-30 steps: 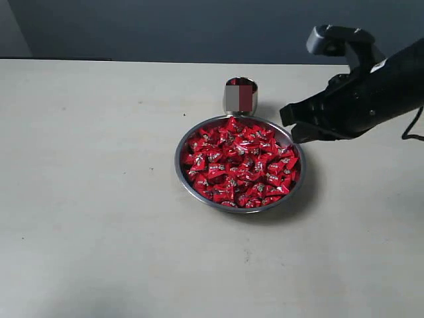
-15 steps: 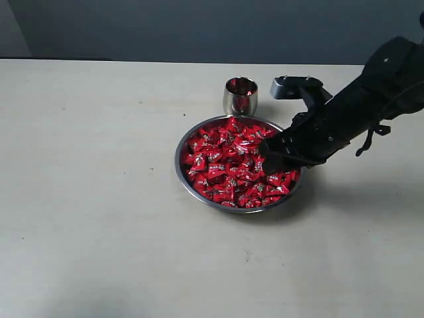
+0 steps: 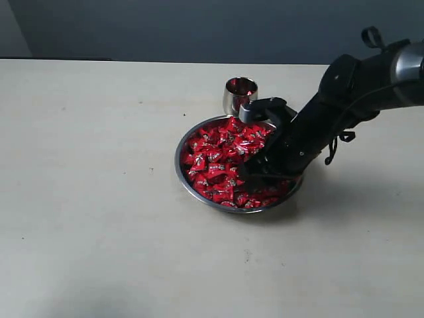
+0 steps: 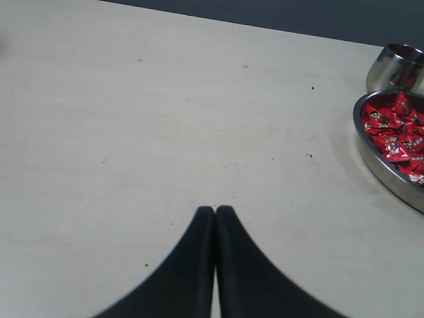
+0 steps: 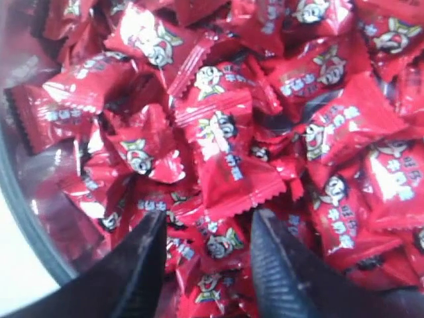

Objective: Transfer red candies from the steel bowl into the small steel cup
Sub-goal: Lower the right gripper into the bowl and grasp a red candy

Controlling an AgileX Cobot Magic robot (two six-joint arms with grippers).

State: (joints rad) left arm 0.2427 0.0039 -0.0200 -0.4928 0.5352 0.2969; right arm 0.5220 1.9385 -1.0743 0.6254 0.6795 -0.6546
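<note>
The steel bowl (image 3: 182, 173) sits mid-table, heaped with red candies (image 3: 215, 159). Right behind it stands the small steel cup (image 3: 239, 93), with a little red showing inside. My right gripper (image 3: 246, 173) is down in the bowl's right half, open, its fingertips (image 5: 154, 228) pushed among the red candies (image 5: 222, 142) with several between them. The bowl's wall (image 5: 23, 228) shows beside the gripper. My left gripper (image 4: 215, 210) is shut and empty over bare table, away from the steel bowl (image 4: 387, 173) and the small steel cup (image 4: 396, 65). The exterior view does not show it.
The pale tabletop (image 3: 99, 199) spreads wide to the left and front of the bowl. A dark wall (image 3: 165, 26) runs along the table's far edge. The right arm (image 3: 358, 86) slants in from the right above the table.
My right gripper has come down and leftward from beside the bowl's right rim into the candy heap. The bowl and cup have not moved.
</note>
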